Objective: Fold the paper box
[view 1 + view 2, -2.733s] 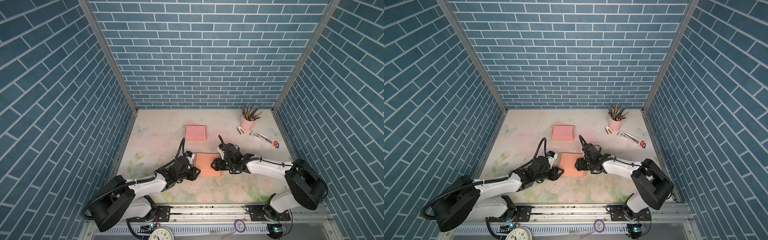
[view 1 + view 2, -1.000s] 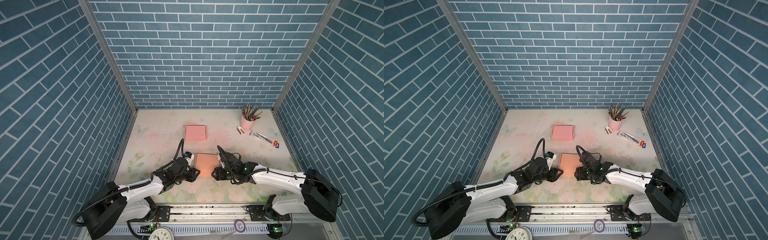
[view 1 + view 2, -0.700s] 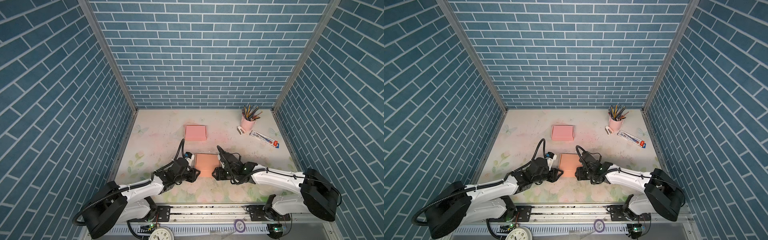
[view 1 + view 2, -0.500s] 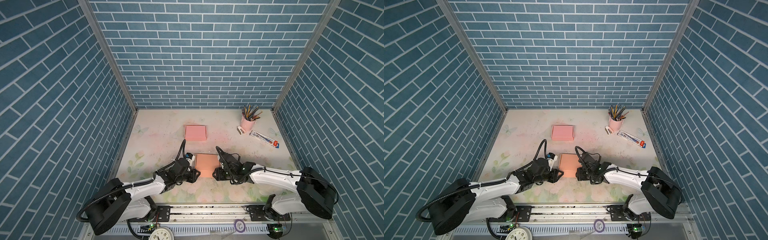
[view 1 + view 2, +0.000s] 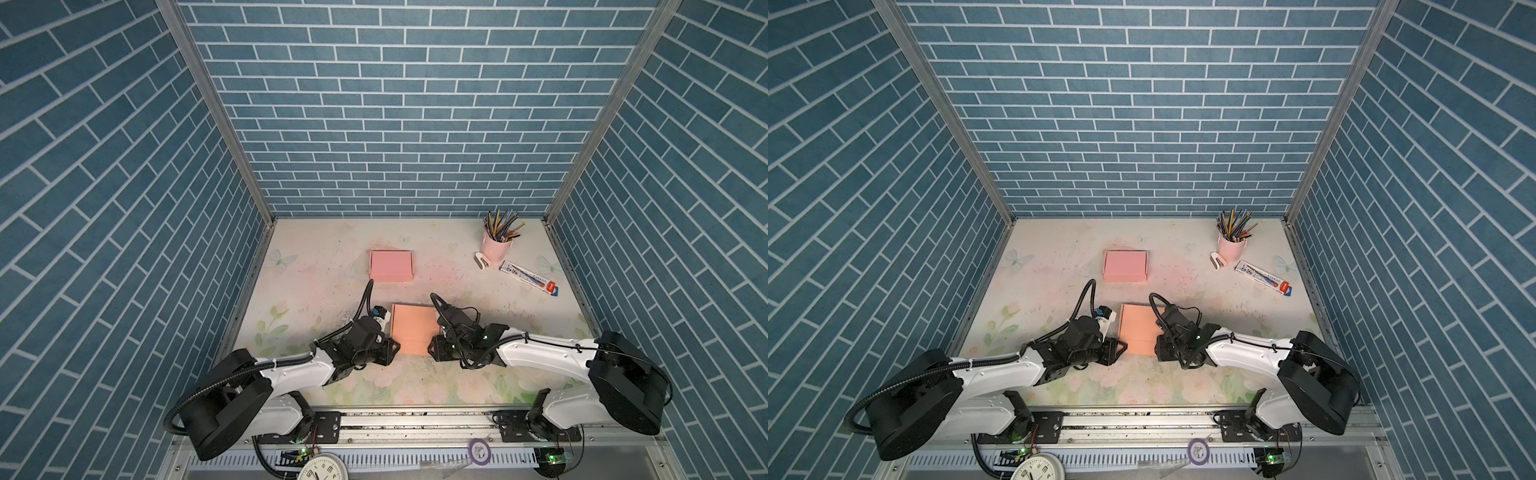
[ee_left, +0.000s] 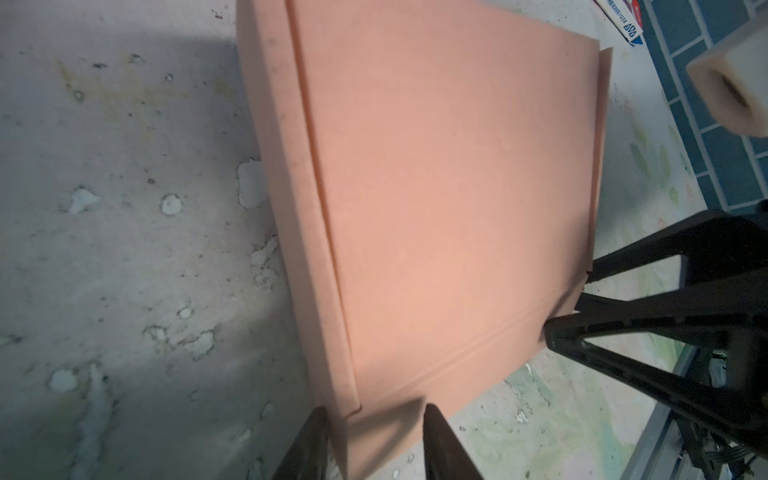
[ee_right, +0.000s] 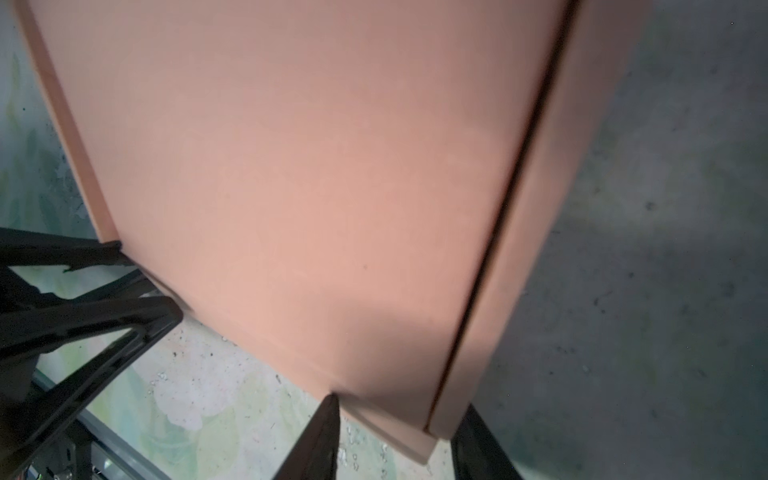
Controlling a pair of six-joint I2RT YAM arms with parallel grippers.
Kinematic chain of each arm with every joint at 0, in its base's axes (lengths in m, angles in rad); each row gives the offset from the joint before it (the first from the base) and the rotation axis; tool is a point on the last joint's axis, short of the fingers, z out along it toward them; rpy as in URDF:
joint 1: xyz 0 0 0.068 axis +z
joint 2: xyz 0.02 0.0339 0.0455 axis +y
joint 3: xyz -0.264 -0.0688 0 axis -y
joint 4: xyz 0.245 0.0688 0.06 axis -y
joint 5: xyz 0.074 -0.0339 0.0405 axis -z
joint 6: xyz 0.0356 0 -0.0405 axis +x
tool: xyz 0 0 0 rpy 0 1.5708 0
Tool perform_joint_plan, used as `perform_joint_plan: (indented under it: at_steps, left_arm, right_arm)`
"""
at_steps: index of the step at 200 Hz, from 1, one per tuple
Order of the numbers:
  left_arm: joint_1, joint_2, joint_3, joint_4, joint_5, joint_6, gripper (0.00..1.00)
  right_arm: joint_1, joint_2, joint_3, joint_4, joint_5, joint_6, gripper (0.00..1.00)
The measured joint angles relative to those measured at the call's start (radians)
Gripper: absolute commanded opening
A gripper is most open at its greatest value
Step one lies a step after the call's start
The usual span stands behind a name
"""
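The salmon paper box (image 5: 413,328) (image 5: 1139,328) lies near the table's front middle with its lid down. My left gripper (image 5: 394,351) (image 5: 1120,348) is at its near left corner. In the left wrist view the left gripper (image 6: 374,440) has that corner of the box (image 6: 436,187) filling the gap between both fingers. My right gripper (image 5: 433,351) (image 5: 1158,351) is at the near right corner. In the right wrist view the right gripper (image 7: 399,436) has its fingers against the front edge and side wall of the box (image 7: 311,166).
A pink folded box (image 5: 391,266) lies further back. At the back right stand a pink cup of pencils (image 5: 494,247), a small white object (image 5: 482,261) and a flat white packet (image 5: 530,277). Brick-patterned walls close three sides.
The right arm has drawn back along the box's right side to its near corner, and its jaws have narrowed onto it. The left gripper has kept its place at the near left corner.
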Motion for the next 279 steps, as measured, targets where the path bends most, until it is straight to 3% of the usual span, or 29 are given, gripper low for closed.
perform_joint_plan:
  at_steps: [128, 173, 229, 279]
  left_arm:
    - [0.002, -0.082, 0.001, -0.043, -0.017, 0.009, 0.42]
    - [0.055, -0.077, 0.045, -0.071, -0.006, 0.024, 0.43]
    - [0.166, 0.096, 0.240, -0.066, 0.008, 0.083, 0.44]
    - [0.182, 0.194, 0.278, -0.048, 0.011, 0.109, 0.44]
  right_arm:
    - [-0.013, 0.003, 0.020, -0.020, 0.033, -0.023, 0.43]
    - [-0.019, 0.002, 0.020, -0.024, 0.034, -0.028, 0.43]
    - [-0.034, 0.001, 0.023, -0.022, 0.034, -0.042, 0.43]
    - [-0.048, 0.005, 0.032, -0.018, 0.033, -0.058, 0.43]
